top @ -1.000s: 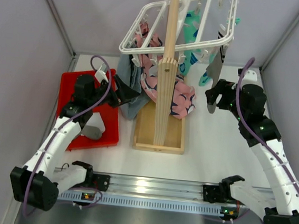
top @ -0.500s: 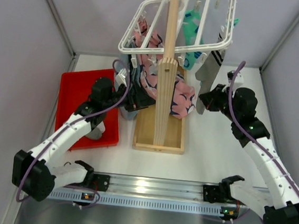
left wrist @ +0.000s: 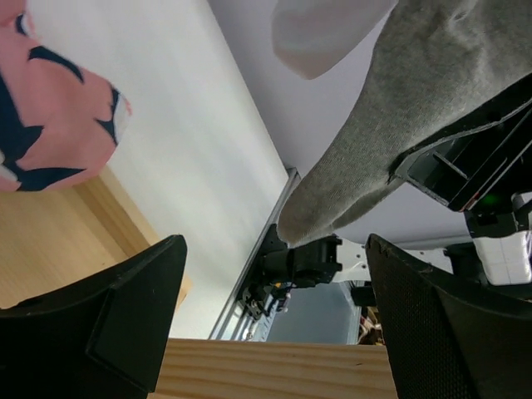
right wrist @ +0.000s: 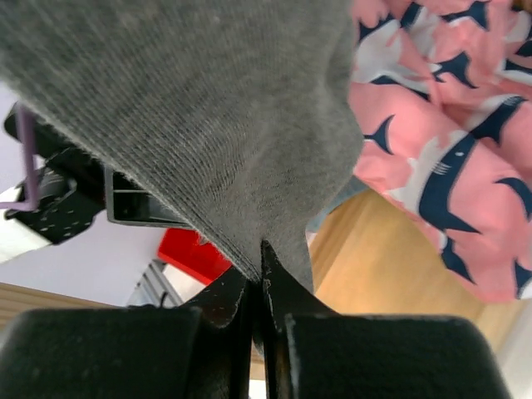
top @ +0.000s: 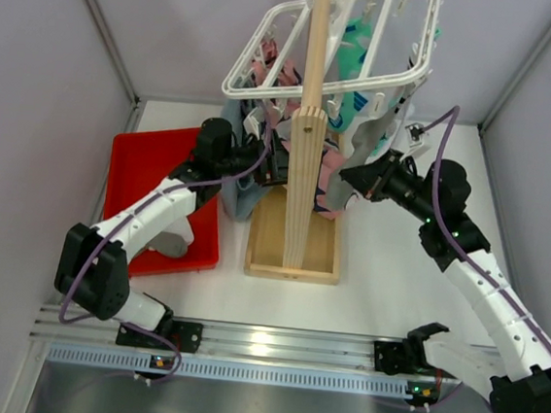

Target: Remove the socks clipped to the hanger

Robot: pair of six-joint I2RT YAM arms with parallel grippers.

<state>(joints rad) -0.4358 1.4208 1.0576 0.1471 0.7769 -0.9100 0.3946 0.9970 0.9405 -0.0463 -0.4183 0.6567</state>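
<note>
Table [top: 396, 277]: white, under both pincers. Hanger [top: 252, 91]: white grid frame w/ clips, atop the wooden post [top: 309, 122], above L gripper [top: 275, 163] and R gripper [top: 356, 180]. Post stands betw. the two, L gripper just on its left, R gripper near on its right. Its box base [top: 268, 235] sits below & nearer the arm bases than both.

Red tray [top: 138, 169]: left of L gripper, well apart from R; a pale grey piece [top: 170, 240] lies in it. Blue-grey cloth [top: 238, 188] hangs just beside L gripper, on its tray side. Pink cloth [right wrist: 432, 158] w/ navy print: right by R gripper, just past its tips in the wrist view.

Teal socks [top: 354, 53]: clipped up on the hanger, above R gripper. Grey sock [right wrist: 191, 108]: hangs from the hanger's R side down into R gripper.

R gripper: jaws fully closed, pinching the lower edge of the grey sock, fabric bunched at the tips. L gripper: jaws spread wide, nothing betw. them, touching nothing I can see. In its wrist view the grey sock hangs ahead, up & right of the gap.
</note>
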